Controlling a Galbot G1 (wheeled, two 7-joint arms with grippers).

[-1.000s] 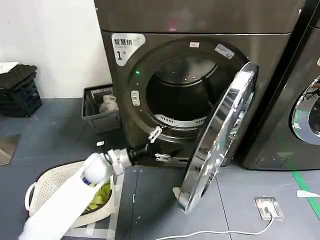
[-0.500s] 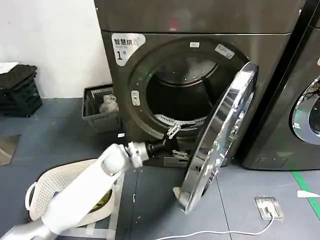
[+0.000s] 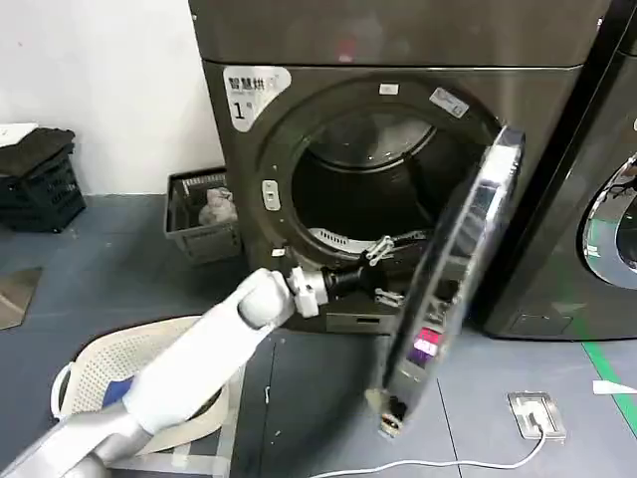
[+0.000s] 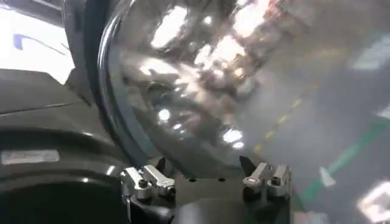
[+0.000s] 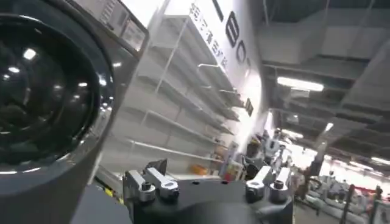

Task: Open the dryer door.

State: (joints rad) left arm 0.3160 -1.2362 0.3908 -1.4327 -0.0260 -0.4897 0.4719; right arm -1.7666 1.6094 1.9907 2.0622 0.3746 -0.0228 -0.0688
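The dryer, dark grey-brown with a white "1" label, has its drum uncovered. The dryer door stands swung out to the right, nearly edge-on, its chrome ring facing sideways. My left gripper is open at the drum's lower rim, right beside the door's inner face. In the left wrist view the door's domed glass looms just beyond the open left gripper, with nothing between the fingers. My right gripper is open and holds nothing.
A white laundry basket lies under my left arm on the floor. A dark crate stands left of the dryer, black crates farther left. A second dark machine stands at the right. A floor socket with cable lies below the door.
My left gripper has travelled right along the drum's lower rim to the door's inner side. The door has swung farther out to the right.
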